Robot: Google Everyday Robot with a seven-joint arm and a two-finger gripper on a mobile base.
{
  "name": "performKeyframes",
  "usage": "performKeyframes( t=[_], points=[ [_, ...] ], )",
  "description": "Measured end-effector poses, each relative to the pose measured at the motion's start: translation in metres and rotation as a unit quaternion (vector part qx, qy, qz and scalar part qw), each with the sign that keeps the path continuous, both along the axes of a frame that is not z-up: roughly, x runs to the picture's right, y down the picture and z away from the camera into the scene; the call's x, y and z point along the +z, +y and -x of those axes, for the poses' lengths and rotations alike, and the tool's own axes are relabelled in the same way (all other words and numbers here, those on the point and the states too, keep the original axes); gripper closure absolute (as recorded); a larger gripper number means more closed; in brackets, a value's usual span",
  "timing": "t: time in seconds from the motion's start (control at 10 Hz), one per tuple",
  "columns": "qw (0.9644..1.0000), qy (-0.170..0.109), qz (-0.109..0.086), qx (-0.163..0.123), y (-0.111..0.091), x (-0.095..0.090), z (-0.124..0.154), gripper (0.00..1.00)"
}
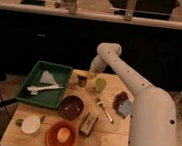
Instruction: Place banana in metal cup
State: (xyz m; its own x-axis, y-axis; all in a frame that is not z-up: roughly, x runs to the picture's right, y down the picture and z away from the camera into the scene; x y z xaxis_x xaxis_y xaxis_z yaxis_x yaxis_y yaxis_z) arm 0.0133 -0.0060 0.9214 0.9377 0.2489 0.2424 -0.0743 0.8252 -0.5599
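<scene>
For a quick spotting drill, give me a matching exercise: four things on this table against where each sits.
Things:
1. gripper
2. deep green rectangular plastic tray
3. round orange bowl
4. light-green plastic cup

Places:
A. front edge, middle
B. left side, holding white utensils
C. back edge, above the small dark metal cup
D. just right of the metal cup

Pairs: 1-C, 2-B, 3-A, 4-D

I see the gripper on a smooth matt white arm above the shiny dark metal cup on my light wooden table
</scene>
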Motion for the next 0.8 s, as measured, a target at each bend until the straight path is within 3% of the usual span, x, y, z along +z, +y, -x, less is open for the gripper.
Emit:
performKeyframes(
  t=[0.3, 0.8],
  points=[
    [1.0000, -0.002, 0.004, 0.002, 0.0009, 0.0004, 0.0002, 0.21],
    [0.9999, -0.006, 0.011, 0.000, 0.0023, 0.0015, 0.0003, 0.20]
  ],
)
